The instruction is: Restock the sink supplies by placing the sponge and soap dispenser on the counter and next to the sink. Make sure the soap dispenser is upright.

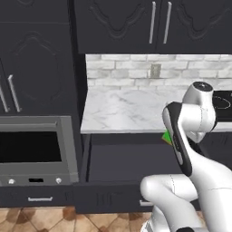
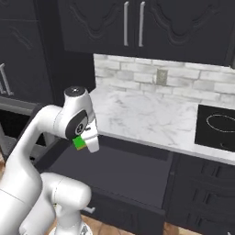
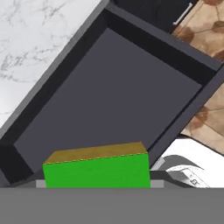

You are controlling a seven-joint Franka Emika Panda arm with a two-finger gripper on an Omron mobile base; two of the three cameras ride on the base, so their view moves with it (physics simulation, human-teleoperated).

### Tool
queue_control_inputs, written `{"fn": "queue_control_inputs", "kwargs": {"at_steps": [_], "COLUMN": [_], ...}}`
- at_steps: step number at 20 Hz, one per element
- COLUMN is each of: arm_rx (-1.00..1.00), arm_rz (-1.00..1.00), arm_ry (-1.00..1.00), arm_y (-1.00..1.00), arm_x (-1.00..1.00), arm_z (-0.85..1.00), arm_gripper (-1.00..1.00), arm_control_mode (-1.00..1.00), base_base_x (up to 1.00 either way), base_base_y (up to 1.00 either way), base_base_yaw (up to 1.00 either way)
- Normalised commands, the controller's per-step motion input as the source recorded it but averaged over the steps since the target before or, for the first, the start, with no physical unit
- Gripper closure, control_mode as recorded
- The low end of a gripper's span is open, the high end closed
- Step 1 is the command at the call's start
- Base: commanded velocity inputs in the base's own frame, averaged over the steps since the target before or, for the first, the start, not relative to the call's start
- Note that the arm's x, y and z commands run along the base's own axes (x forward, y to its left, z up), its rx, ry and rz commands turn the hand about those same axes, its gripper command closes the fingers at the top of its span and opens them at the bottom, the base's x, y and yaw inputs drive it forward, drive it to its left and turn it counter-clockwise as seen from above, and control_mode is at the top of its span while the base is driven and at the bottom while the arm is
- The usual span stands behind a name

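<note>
While our gripper [image 2: 82, 143] hangs over the open drawer [image 3: 113, 92], its jaws are clamped on the sponge [image 3: 97, 170]. We judge it light and soft, best held across its flat faces.

My left base camera sits behind the arm, looking forward and down at the counter [image 1: 122, 108] and the open drawer [image 1: 127, 163] beneath it, with the oven [image 1: 34, 149] at left. My right base camera faces the same counter [image 2: 147, 117] and drawer [image 2: 114, 170] from the other side, catching the cooktop [image 2: 215, 126]. My hand camera looks steeply down into that drawer [image 3: 109, 92], close, with counter [image 3: 30, 48] at its upper left.
</note>
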Motion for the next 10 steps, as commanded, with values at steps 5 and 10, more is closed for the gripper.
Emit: {"fn": "queue_control_inputs", "kwargs": {"at_steps": [5, 10], "arm_rx": [0.00, 0.00], "arm_rz": [0.00, 0.00], "arm_ry": [0.00, 0.00], "arm_y": [0.00, 0.00], "arm_x": [0.00, 0.00], "arm_z": [0.00, 0.00], "arm_gripper": [1.00, 1.00], "arm_control_mode": [1.00, 1.00], "base_base_x": [-0.18, -0.08], "base_base_y": [0.00, 0.00], "base_base_yaw": [-0.62, -0.72]}}
